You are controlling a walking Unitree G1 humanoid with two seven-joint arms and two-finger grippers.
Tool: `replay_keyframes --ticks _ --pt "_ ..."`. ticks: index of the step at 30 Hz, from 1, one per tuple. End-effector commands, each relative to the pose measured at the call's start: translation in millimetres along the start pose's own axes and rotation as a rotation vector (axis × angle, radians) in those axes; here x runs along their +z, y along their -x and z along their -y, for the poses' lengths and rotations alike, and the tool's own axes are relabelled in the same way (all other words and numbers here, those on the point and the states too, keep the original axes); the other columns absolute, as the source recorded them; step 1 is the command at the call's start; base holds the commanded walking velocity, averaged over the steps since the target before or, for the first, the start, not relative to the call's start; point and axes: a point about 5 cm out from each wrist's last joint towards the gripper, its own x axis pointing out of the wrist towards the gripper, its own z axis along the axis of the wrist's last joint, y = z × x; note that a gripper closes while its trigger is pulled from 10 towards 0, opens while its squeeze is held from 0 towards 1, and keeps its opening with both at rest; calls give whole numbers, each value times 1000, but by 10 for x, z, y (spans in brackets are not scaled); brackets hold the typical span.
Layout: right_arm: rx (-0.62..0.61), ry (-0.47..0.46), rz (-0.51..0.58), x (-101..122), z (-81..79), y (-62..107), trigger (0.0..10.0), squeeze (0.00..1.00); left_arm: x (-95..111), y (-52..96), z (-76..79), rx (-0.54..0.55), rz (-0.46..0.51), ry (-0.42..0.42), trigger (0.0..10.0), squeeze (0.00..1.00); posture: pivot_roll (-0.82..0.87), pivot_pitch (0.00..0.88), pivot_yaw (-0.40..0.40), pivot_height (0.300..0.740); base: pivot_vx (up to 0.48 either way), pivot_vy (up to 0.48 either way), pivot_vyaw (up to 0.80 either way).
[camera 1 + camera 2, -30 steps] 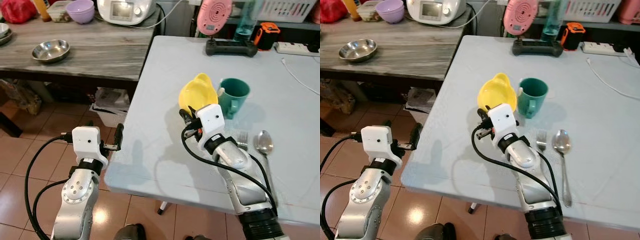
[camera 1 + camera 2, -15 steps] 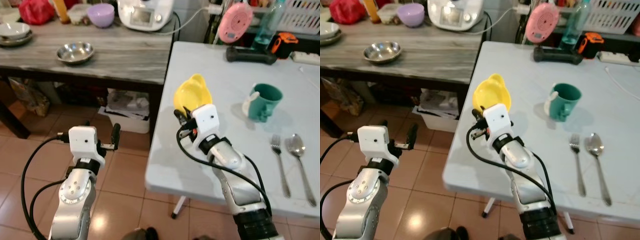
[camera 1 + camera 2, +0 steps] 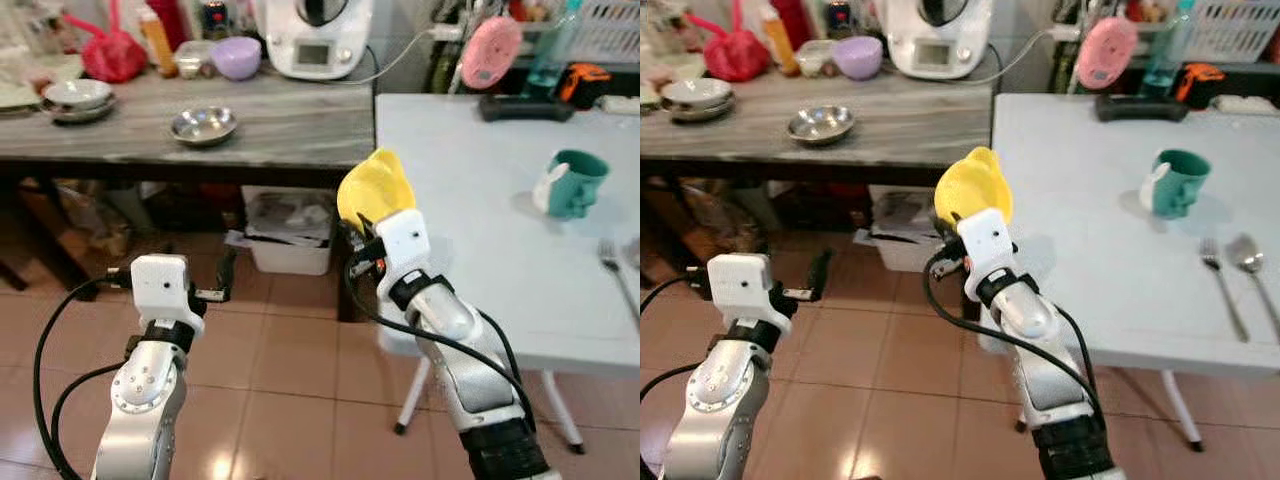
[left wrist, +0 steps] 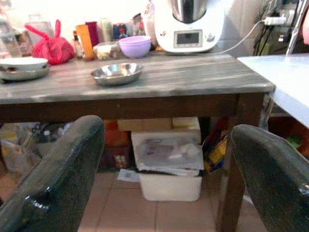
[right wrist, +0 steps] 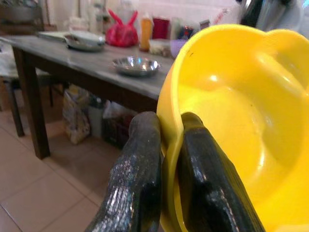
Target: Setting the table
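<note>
Yellow bowl carried, table partly set

The right gripper [image 5: 161,159] pinches the yellow bowl [image 3: 374,190] by its rim above the white worktop [image 3: 480,180] edge (mug, fork already laid); left gripper [image 4: 169,159] jaws spread.

Red bag [image 3: 112,55], white kitchen appliance [image 3: 316,35] (cord trailing right), pink fan [image 3: 489,50], white bin [image 3: 290,232] on tiled floor [image 3: 290,370].

Terracotta tile floor [image 3: 290,370], glossy. Grey wood side table [image 3: 200,140] with dark legs beside the pale grey worktop [image 3: 470,200]. White bin [image 3: 290,225] underneath.
</note>
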Motion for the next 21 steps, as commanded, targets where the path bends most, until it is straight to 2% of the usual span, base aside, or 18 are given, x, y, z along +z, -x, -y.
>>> replay_keyframes --ticks 1,21 --pt "-13 -3 9 19 33 9 10000 0 17 -8 17 -3 8 -17 10000 0 -27 108 55 740 0 480 0" --pt "-10 1 29 49 39 -7 10000 0 47 -42 18 15 31 -24 10000 0 -22 100 52 740 0 480 0"
